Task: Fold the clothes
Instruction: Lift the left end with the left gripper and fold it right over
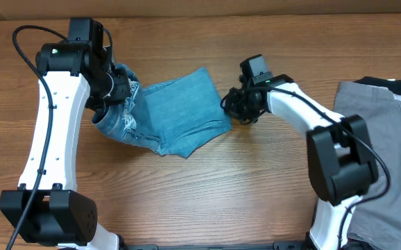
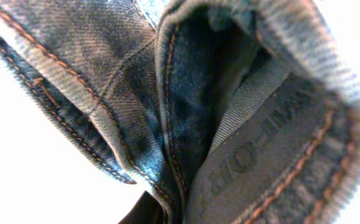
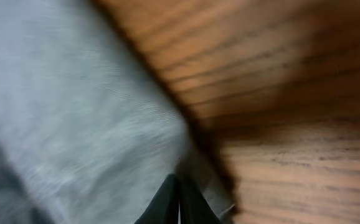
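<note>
The clothes, a pair of light blue jeans (image 1: pixel 180 114), lie partly folded left of the table's middle. My left gripper (image 1: pixel 121 90) is at their bunched left end, shut on the waistband. In the left wrist view that waistband (image 2: pixel 261 137) fills the frame, showing its orange stitching and dark inner label, with one dark finger (image 2: pixel 144 213) at the bottom edge. My right gripper (image 1: pixel 232 105) sits at the jeans' right edge. In the right wrist view its fingertips (image 3: pixel 179 202) are pressed together over the edge of the denim (image 3: pixel 74 112). I see no cloth between them.
A grey garment (image 1: pixel 388 139) lies at the table's right side, with a black piece (image 1: pixel 388 82) at its top. Bare wooden tabletop (image 1: pixel 207 201) runs along the front, and a beige edge (image 1: pixel 200 5) lines the back.
</note>
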